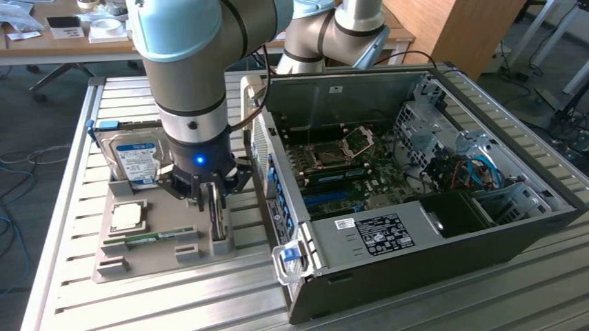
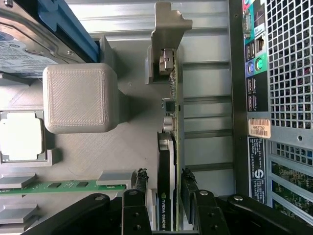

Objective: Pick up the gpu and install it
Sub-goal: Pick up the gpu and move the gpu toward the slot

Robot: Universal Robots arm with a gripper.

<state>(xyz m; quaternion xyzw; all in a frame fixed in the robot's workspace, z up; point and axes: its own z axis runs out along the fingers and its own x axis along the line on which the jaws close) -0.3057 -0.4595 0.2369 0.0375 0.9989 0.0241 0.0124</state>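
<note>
Wrist view: pincer spread, fingers either side of the gpu standing edge-up in grey holder.

gpu upright in holder, between fingers, hard drive in same holder, computer case beside
</note>
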